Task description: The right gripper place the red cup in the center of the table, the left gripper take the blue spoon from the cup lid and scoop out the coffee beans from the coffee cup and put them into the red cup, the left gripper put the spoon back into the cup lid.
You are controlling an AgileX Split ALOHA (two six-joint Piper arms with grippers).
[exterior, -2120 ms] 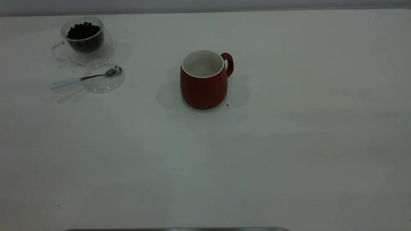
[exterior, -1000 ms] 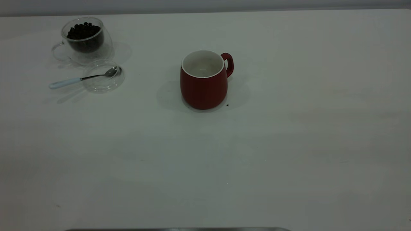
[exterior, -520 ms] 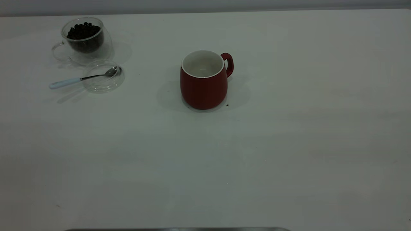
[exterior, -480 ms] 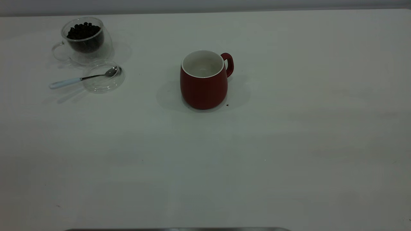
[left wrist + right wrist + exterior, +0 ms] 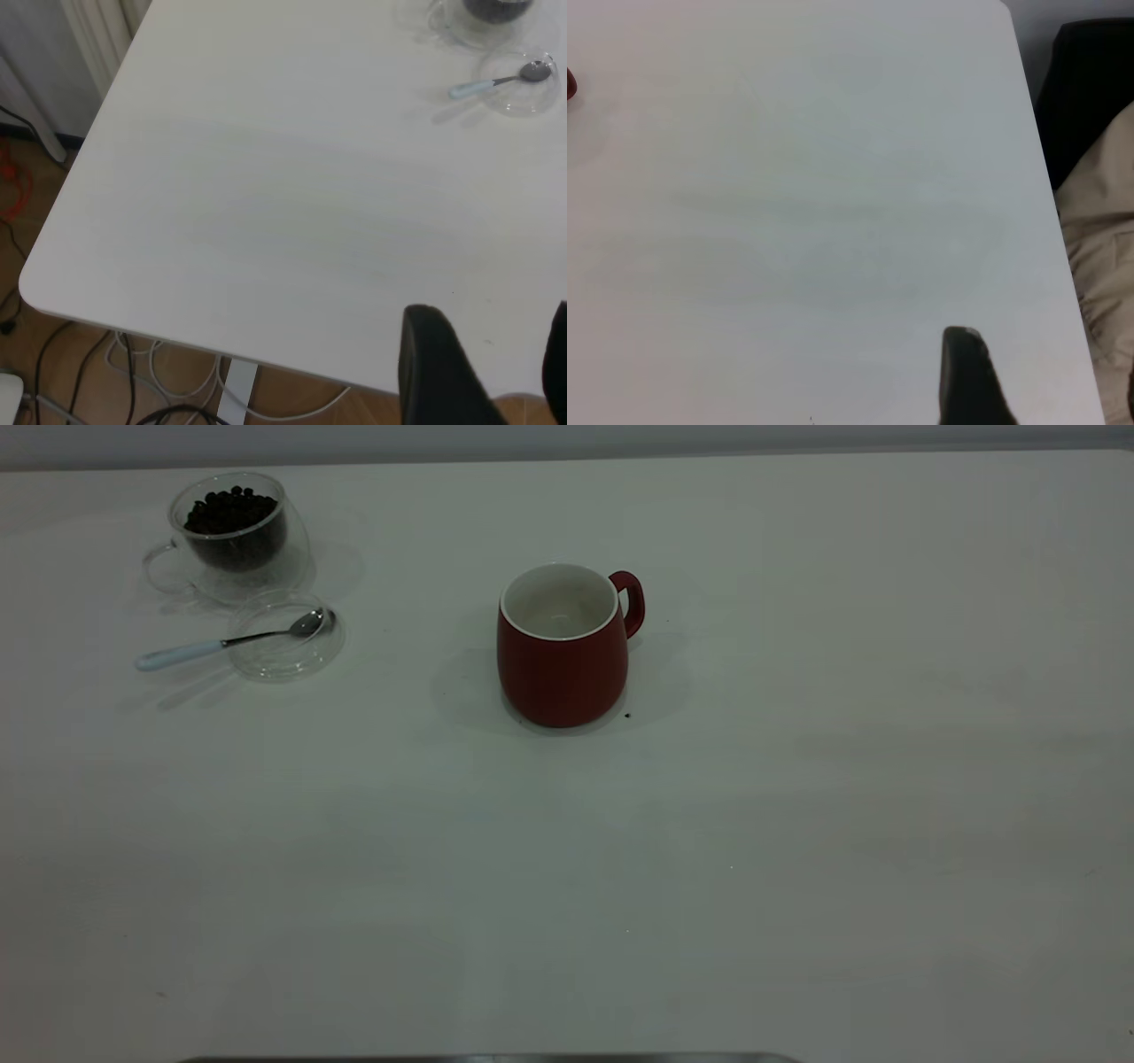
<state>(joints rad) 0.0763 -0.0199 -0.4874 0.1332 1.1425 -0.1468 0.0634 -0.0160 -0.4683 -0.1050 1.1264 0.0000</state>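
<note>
Nowhere legible writing: red cup (image 5: 562, 657) unmarked; left gripper (image 5: 483, 367) and right gripper (image 5: 1045, 381) released, grasping nothing.

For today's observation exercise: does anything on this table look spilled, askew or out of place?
One small dark speck, possibly a stray coffee bean, lies on the table beside the base of the red cup. Otherwise nothing stands out: the blue spoon rests on the cup lid, and the coffee cup stands upright.
</note>
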